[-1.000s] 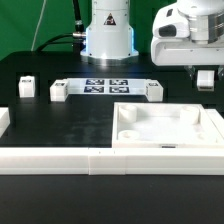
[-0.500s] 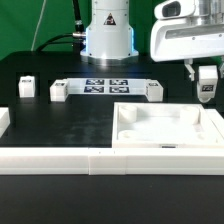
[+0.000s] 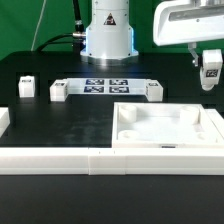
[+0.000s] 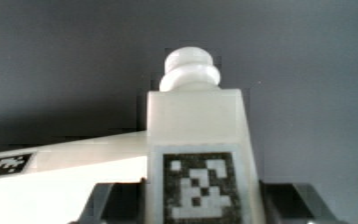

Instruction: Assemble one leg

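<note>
My gripper (image 3: 210,72) is shut on a leg (image 3: 210,73), a small white block with a black-and-white tag, and holds it in the air at the exterior view's right, above the far right corner of the white tray-like piece (image 3: 168,143). In the wrist view the held leg (image 4: 197,130) stands between the dark fingers (image 4: 115,203), tag facing the camera and a rounded peg at its far end. Three more legs stand on the table: one at the far left (image 3: 27,87), one beside the marker board (image 3: 59,92) and one at the board's right end (image 3: 153,90).
The marker board (image 3: 107,86) lies in front of the robot base (image 3: 108,38). Long white border rails (image 3: 60,158) run along the table's front, with a short white piece (image 3: 4,121) at the left edge. Part of a tagged white surface (image 4: 34,160) shows below the leg in the wrist view.
The gripper has risen with the leg and moved a little toward the exterior view's right. Nothing else has moved.
</note>
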Controlling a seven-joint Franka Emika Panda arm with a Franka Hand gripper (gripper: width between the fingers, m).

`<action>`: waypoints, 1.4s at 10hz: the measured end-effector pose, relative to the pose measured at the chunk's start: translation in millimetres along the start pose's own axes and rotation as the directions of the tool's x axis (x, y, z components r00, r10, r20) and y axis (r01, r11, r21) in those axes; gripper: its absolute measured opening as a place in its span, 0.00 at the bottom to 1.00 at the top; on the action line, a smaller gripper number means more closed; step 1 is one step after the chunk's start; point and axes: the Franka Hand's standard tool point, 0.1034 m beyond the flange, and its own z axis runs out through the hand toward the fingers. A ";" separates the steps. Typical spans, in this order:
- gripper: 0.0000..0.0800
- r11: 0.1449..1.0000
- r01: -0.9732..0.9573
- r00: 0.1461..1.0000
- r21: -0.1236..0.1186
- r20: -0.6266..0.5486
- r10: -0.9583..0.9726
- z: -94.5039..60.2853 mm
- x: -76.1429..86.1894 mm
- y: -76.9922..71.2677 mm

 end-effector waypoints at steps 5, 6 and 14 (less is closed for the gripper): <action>0.36 0.984 0.173 0.984 -0.034 -0.028 -0.174 2.7 13.2 17.6; 0.36 0.974 0.224 0.973 -0.042 -0.042 -0.226 0.1 20.7 23.5; 0.36 0.944 0.324 0.888 -0.064 -0.324 -0.326 -9.7 45.2 32.6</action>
